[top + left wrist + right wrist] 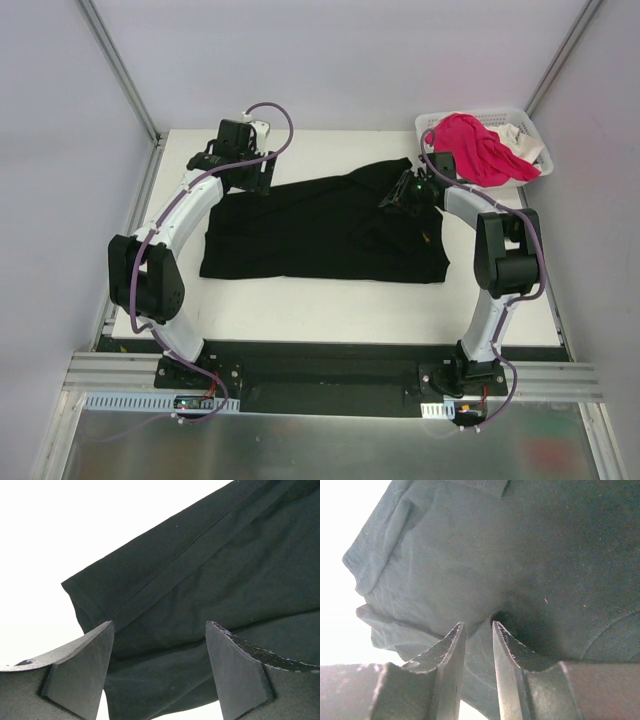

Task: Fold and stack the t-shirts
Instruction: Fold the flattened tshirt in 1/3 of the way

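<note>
Under part-open right gripper (477, 626) at lower centre, black t-shirt (520, 555) fold; left gripper (159, 625) spread over shirt edge; risk: shallow bite slipping on the pull.

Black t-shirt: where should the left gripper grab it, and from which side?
Probably pinch the black t-shirt at its far-left corner, coming down from the bare table side. The shirt lies flat and that hemmed corner juts onto white surface, close to the open left gripper.

Black shirt (320, 235) spread on table (330, 305). Pink shirt (478, 148) in white basket (520, 122). Left gripper (258, 178), right gripper (398, 198) at black shirt's far side.
</note>
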Available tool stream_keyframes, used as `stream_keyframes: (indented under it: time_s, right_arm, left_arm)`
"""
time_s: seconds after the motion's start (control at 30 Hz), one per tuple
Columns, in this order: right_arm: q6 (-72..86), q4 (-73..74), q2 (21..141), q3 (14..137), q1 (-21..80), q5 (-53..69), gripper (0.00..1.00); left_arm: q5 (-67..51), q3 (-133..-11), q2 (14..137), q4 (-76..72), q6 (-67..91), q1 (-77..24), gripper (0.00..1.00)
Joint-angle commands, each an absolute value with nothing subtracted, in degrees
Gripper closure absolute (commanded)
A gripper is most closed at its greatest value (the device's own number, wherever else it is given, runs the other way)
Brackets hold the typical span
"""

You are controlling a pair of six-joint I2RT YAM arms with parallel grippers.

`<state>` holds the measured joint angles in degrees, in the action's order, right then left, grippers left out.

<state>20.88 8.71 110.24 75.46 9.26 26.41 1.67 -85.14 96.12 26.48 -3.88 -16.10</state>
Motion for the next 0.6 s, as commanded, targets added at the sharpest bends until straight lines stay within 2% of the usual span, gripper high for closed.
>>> stream_keyframes:
  time_s: [0.0,0.3,0.5,0.57]
  right_arm:
    - [22.0,6.2,108.4,74.1,9.5,27.1,0.68]
    - [22.6,5.7,107.8,71.6,9.7,27.2,0.57]
    - [22.6,4.6,106.3,69.2,9.7,26.8,0.59]
    - [22.9,4.3,106.3,68.7,9.7,27.2,0.64]
  left_arm:
    - [2.9,-87.3,94.0,26.7,-4.5,-16.3,0.27]
    - [3.0,-87.3,94.0,26.7,-4.7,-16.3,0.27]
    - [2.9,-87.4,94.5,26.7,-4.4,-16.3,0.27]
    - [2.6,-87.5,94.6,26.8,-4.3,-16.3,0.27]
